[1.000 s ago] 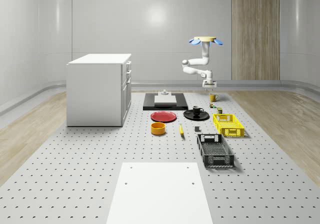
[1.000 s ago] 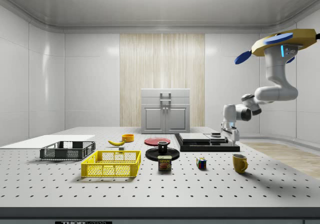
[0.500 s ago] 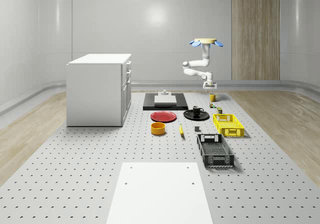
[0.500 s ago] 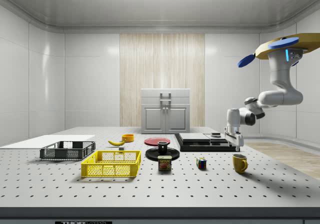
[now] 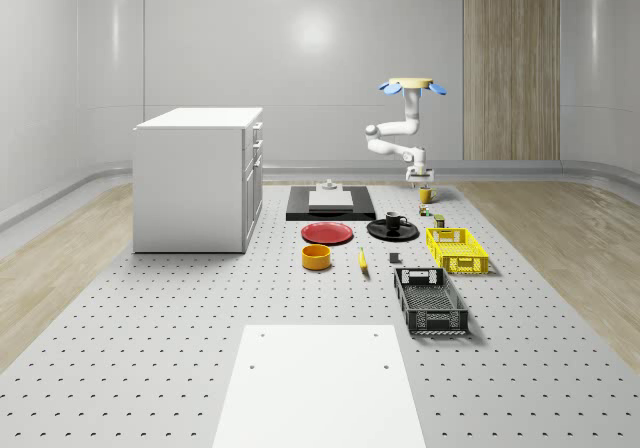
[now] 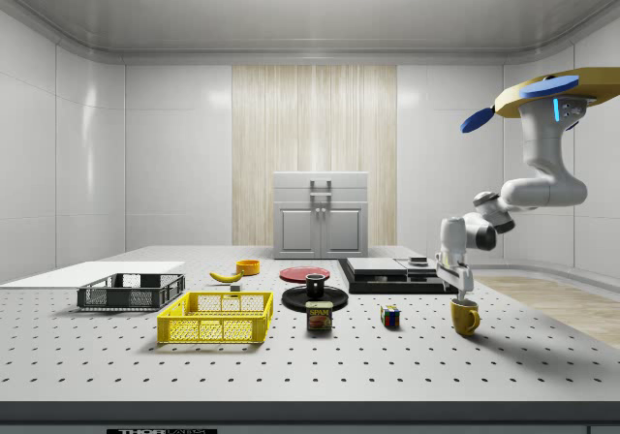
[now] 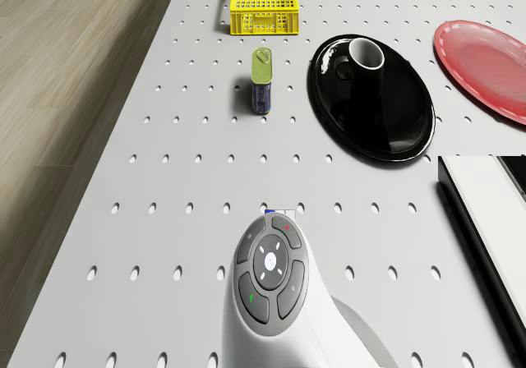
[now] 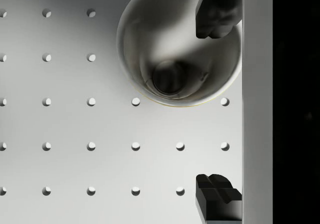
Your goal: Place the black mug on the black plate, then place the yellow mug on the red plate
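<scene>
1. When reading the side view from left to right, note the red plate (image 6: pixel 304 273), then the black mug (image 6: pixel 316 284) upright on the black plate (image 6: pixel 291 300), then the yellow mug (image 6: pixel 465 316) upright on the table (image 6: pixel 291 361), well apart from both plates.
2. At the side view's right, note the gripper (image 6: pixel 463 294) just above the yellow mug's rim, at the end of the arm bent down from the drone (image 6: pixel 542 95). Drone hovering high above the table's right end.
3. For what the side view cannot settle, consult the wrist view: jaws apart and gripping nothing. One fingertip (image 8: pixel 217 14) over the mug's open mouth, close to the rim. Other fingertip over the perforated table, clear of the mug. Mug therefore off-centre in the gap, toward one finger.
4. For the seating of the black mug, consult the drone view: seen from above, upright, set at about the middle of the black plate. Red plate beside the black plate, not touching.
5. For the overall layout, consult the whole-scene view: yellow mug beyond the yellow crate (image 5: pixel 457 249), directly below the gripper.
</scene>
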You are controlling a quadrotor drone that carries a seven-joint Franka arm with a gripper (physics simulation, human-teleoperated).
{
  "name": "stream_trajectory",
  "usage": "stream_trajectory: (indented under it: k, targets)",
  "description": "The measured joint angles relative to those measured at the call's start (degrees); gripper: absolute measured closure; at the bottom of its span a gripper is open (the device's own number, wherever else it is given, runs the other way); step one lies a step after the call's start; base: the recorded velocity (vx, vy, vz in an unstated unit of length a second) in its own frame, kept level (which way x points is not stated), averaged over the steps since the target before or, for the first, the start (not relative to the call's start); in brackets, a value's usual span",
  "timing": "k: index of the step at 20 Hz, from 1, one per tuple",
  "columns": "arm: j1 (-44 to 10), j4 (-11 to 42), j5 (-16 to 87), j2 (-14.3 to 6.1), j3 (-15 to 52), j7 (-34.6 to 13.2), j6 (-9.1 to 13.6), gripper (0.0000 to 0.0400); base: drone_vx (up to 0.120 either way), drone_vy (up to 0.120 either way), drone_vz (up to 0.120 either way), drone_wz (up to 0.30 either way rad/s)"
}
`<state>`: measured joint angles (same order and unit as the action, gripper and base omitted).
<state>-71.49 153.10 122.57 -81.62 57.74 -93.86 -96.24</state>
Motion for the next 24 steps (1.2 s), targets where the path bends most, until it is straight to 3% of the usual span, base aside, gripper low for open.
stream_trajectory:
  k: [24]
  targets:
    - [0.19, -2.68, 5.46, 2.5, -5.18, 0.84, -1.23, 0.0, 0.0, 0.0, 0.0, 0.0]
